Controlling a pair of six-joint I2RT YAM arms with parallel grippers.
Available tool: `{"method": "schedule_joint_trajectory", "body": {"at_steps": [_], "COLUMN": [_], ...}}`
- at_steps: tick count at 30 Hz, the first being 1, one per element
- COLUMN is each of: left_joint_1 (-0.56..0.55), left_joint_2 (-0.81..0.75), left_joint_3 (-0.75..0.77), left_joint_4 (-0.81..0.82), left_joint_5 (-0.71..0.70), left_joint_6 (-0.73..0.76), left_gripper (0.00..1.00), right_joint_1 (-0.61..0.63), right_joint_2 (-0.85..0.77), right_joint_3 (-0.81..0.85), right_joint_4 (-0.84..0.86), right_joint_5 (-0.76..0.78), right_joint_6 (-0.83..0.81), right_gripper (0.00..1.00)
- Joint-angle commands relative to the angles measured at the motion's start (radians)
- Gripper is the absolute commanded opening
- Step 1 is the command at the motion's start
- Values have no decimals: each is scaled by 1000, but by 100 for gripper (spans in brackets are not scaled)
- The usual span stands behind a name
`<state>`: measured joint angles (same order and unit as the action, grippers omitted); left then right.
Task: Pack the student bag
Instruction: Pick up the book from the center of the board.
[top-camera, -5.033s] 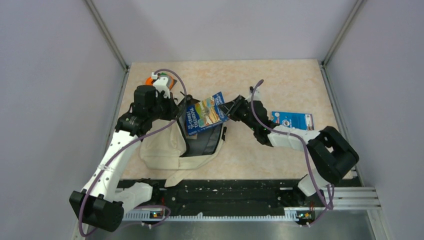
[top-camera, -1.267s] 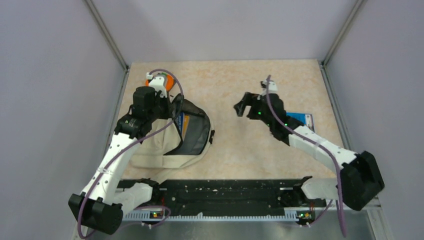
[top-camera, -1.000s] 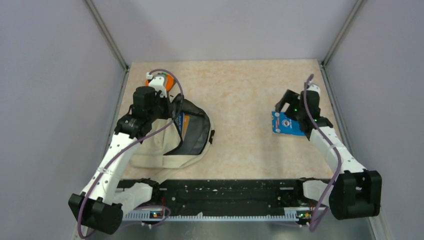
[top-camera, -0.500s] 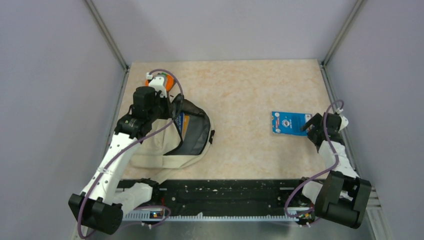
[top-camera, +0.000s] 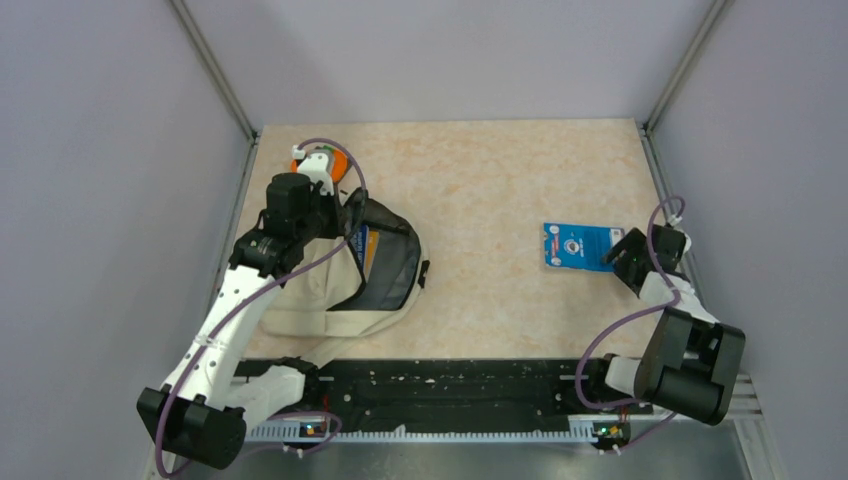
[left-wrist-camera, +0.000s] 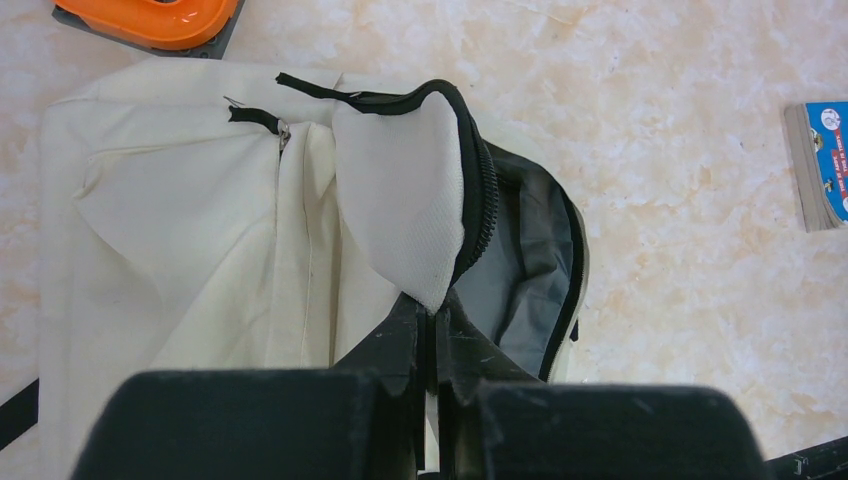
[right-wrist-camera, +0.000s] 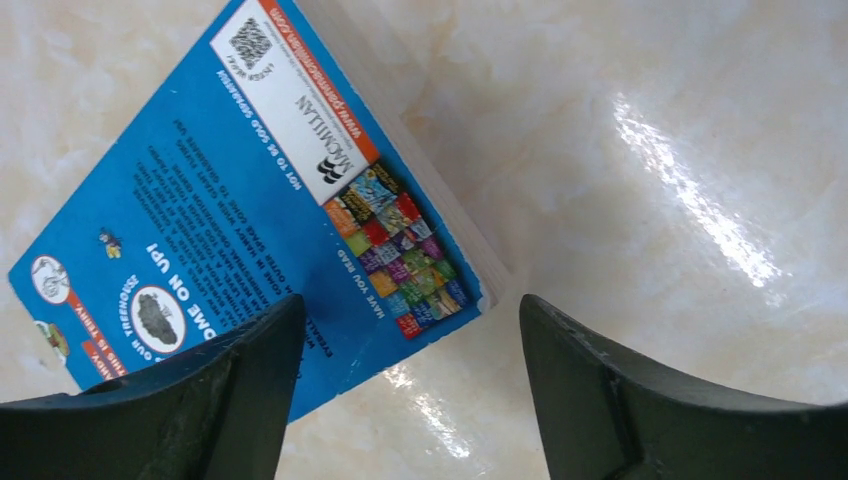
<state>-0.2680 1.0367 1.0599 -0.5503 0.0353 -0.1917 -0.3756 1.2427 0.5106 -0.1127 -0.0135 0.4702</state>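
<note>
Top external shows the student bag lying at the left of the table, with the left gripper clamped tight on its cream flap. At right, the right gripper stands spread, fingers either side of a blue book's corner.

I log even, bright overhead light, soft short shadows, a white glare streak on the table in my right wrist view, and the near-lens fingers there slightly out of focus.
</note>
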Motion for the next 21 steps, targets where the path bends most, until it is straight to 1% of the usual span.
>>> {"method": "schedule_joint_trajectory", "body": {"at_steps": [1, 5, 10, 12, 21], "left_joint_1": [0, 0, 0, 0, 0], "left_joint_2": [-13, -11, -9, -12, -8], "left_joint_3": [17, 17, 17, 16, 15], "left_joint_4": [39, 39, 38, 38, 38], "left_joint_5": [-5, -4, -1, -5, -7], "left_joint_6": [-8, -8, -8, -8, -8], "left_gripper": [0, 0, 0, 0, 0], "right_joint_1": [-8, -8, -9, -8, -8], "right_joint_2": [-27, -54, -54, -55, -84], "right_joint_3": [43, 47, 40, 36, -31], "right_joint_4": [67, 67, 103, 106, 260], "right_joint_5": [-54, -17, -28, -42, -133], "right_joint_6": [-15, -48, -50, -49, 8], "right_gripper": [72, 72, 70, 70, 67]}}
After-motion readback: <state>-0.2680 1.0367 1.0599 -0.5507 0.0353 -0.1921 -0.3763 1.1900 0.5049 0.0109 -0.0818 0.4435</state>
